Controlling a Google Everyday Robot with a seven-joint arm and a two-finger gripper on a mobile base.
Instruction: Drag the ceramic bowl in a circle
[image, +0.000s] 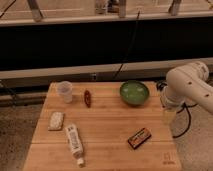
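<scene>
The ceramic bowl (134, 93) is round, shallow and glossy green with a paler inside. It sits upright on the wooden table (105, 125) at the back right. My white arm (190, 86) comes in from the right. My gripper (169, 115) hangs down at the table's right edge, to the right of the bowl and a little nearer the front, apart from it.
A small clear plastic cup (65, 91) stands at the back left. A dark red-brown item (87, 98) lies beside it. A pale packet (55, 120), a white bottle on its side (74, 138) and a black-and-orange packet (139, 137) lie toward the front. A dark wall with cables runs behind.
</scene>
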